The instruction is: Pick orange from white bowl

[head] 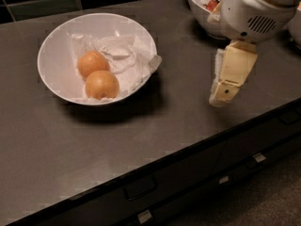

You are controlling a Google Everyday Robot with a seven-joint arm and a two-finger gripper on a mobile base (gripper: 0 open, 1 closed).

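Dark drawer fronts (197,182) run along the near edge, under a dark grey counter (155,126). The gripper (220,97) hangs above the counter's right part, cream-coloured and pointing down with a slight lean to the left. It hangs from the white arm housing (254,8). It is spread wide open. It is well apart from the white bowl (52,65), which sits on the counter to the left. The orange (101,84) lies inside that bowl at the near side, on crumpled white paper (120,55). It touches the second orange (93,63) just behind it. Farther back, partly hidden by the arm, is a deeper bowl (200,6) with red berries (212,4). Dark wall tiles (47,4) are behind.
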